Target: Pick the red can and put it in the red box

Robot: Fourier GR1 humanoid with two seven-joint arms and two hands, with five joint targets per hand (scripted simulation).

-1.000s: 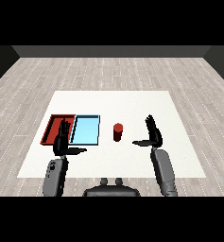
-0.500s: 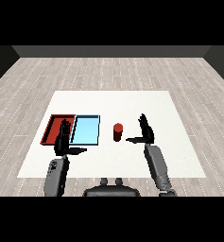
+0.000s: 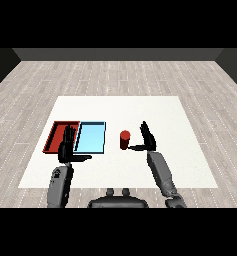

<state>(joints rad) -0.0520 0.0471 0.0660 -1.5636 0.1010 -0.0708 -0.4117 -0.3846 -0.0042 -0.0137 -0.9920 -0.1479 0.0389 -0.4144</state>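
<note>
left robot hand [image 3: 67, 147] covering red tray [image 3: 55, 136] corner

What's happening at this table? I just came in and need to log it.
The right robot hand is open beside the red can, thumb reaching toward it, not yet gripping. The can stands upright on the white table, right of the light blue tray. The red tray lies at the far left. The left robot hand is open near the trays, holding nothing.
</note>
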